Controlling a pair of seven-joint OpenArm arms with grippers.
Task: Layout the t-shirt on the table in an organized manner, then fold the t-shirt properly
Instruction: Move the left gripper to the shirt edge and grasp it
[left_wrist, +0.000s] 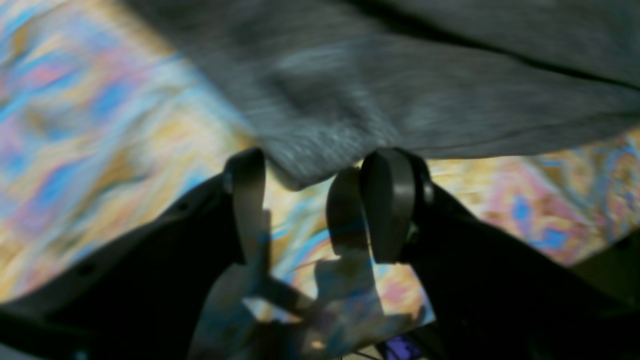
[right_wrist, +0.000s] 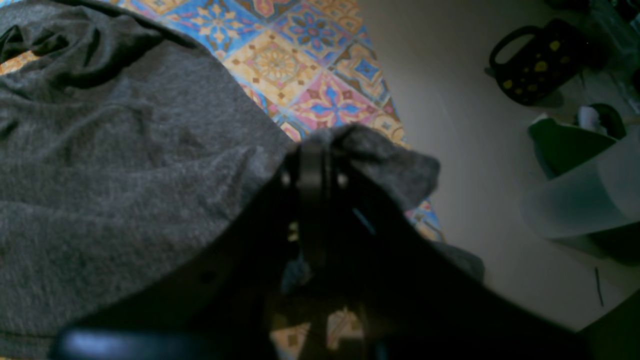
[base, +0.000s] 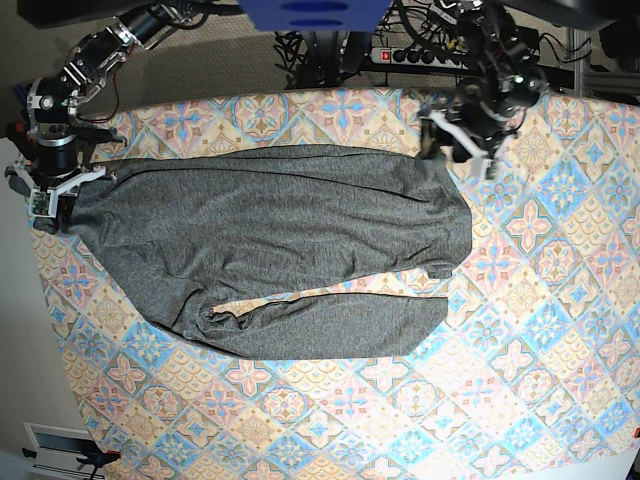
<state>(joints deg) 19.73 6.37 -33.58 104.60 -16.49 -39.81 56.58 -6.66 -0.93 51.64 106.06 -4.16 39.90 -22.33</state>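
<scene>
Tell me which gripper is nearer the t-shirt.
Right. The right gripper is shut on a bunch of the t-shirt at the table's edge; the left gripper hangs open beside the shirt's other end, nothing clamped between its fingers.

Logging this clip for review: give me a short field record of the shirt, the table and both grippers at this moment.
t-shirt: dark grey, spread lengthwise on the table, wrinkled, lower part folded over
table: patterned tile cloth, bare on the base view's right
right gripper: shut on the t-shirt's edge at the table's end
left gripper: open, a shirt corner between its fingers, not clamped
fold: not finished
</scene>
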